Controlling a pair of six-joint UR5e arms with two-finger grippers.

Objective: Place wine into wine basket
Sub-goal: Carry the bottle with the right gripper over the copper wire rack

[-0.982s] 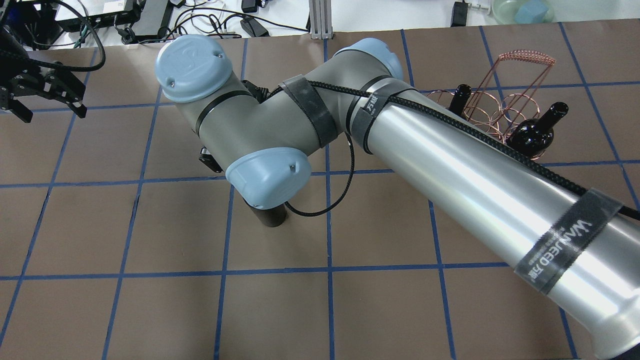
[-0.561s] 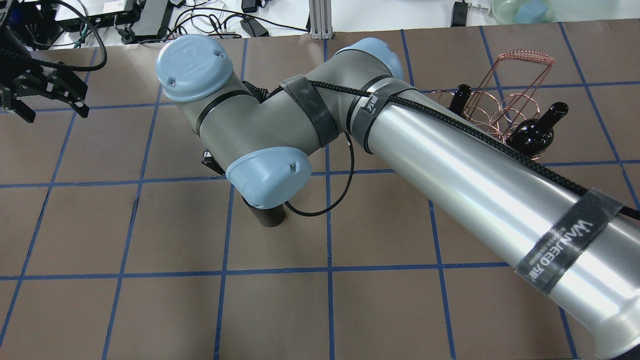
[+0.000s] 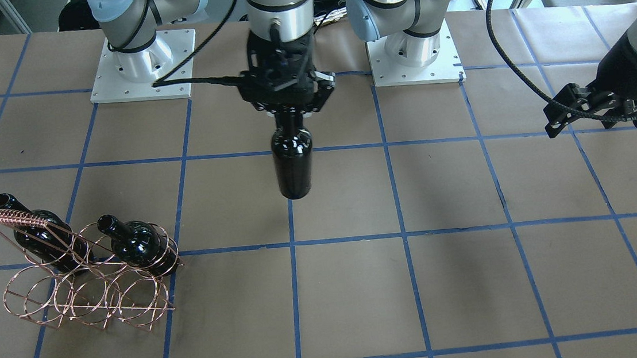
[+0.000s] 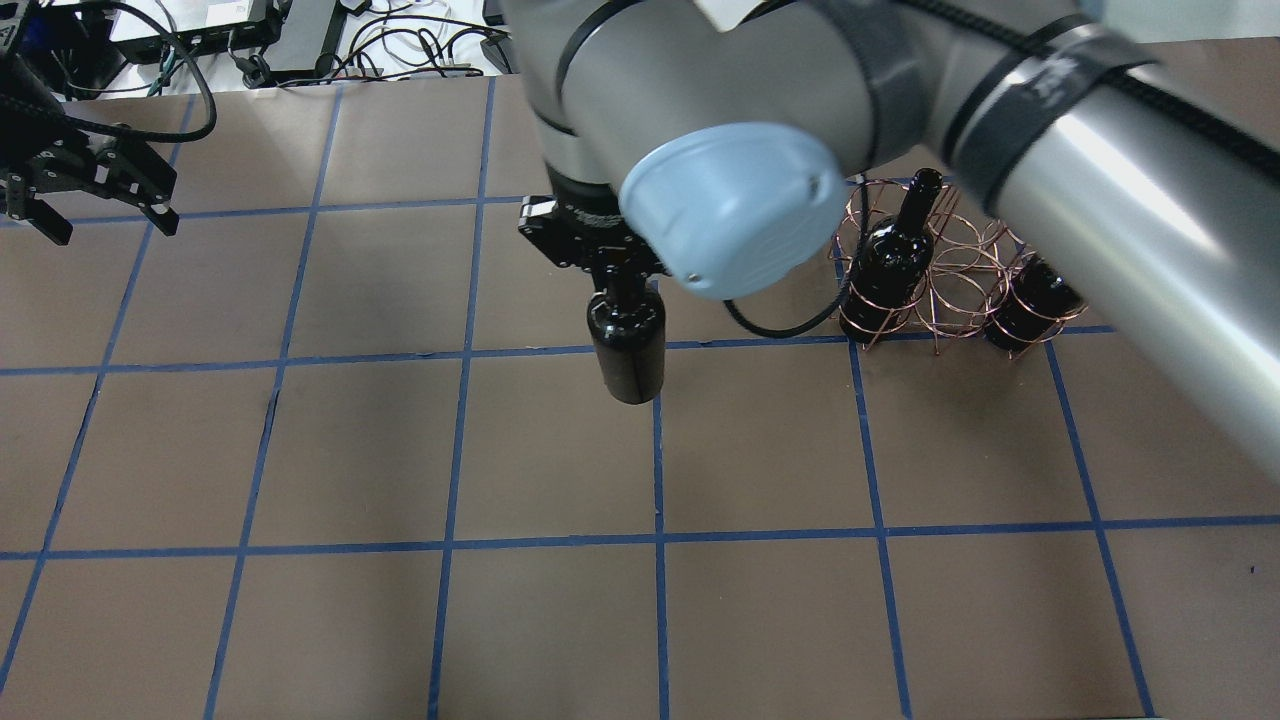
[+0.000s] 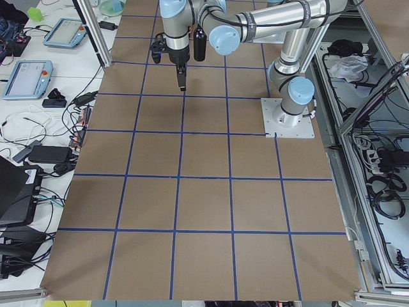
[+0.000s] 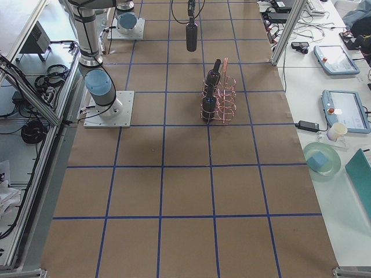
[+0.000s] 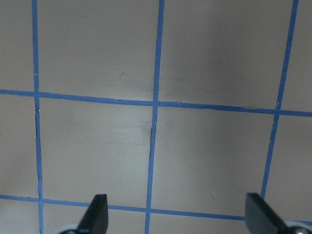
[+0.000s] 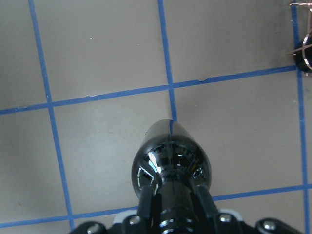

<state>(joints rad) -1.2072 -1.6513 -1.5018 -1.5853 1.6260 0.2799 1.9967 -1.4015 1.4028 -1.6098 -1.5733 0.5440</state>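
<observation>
My right gripper [image 4: 620, 285] is shut on the neck of a glossy black wine bottle [image 4: 627, 345] and holds it upright above the table's middle. The gripper [image 3: 289, 112] and bottle [image 3: 293, 164] also show in the front view, and the bottle [image 8: 170, 161] shows at the bottom middle of the right wrist view. The copper wire wine basket [image 4: 950, 290] stands to the right and holds two more black bottles [image 4: 893, 260] [image 4: 1020, 305]. In the front view the basket [image 3: 86, 291] sits at the left. My left gripper [image 4: 95, 205] is open and empty at the far left, over bare table [image 7: 178, 217].
Brown paper with a blue tape grid covers the table [image 4: 760, 450]. Cables and devices lie beyond the far edge [image 4: 300, 40]. The right arm's links [image 4: 1100, 150] hang over the basket area in the overhead view.
My right arm has risen and swung right, with the bottle off the table in its grip. The left gripper has barely moved.
</observation>
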